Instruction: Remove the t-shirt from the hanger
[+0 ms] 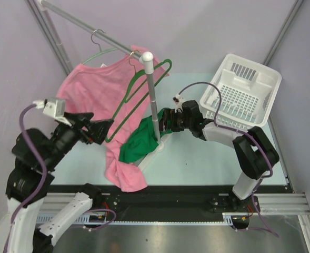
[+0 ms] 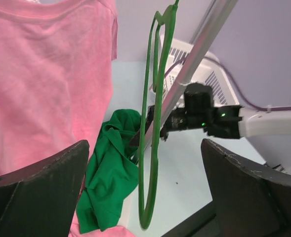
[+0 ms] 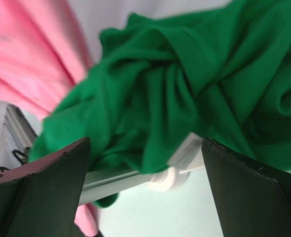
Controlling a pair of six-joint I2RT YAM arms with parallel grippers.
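A pink t-shirt (image 1: 99, 89) hangs on a pale green hanger (image 1: 103, 54) on the rail, its hem drooping to the table. It also shows in the left wrist view (image 2: 41, 84). An empty dark green hanger (image 2: 154, 173) hangs by the rack's pole (image 1: 153, 105). A green t-shirt (image 1: 139, 142) lies crumpled at the pole's foot. My left gripper (image 1: 103, 130) is open, with the green hanger's lower end between its spread fingers, not touching. My right gripper (image 1: 162, 122) is open, low by the pole, facing the green t-shirt (image 3: 185, 89).
A white plastic basket (image 1: 244, 92) stands at the back right of the table. The grey rail (image 1: 86, 23) runs from the back left to the white-capped pole. The rack's white foot (image 3: 175, 175) lies just before my right gripper.
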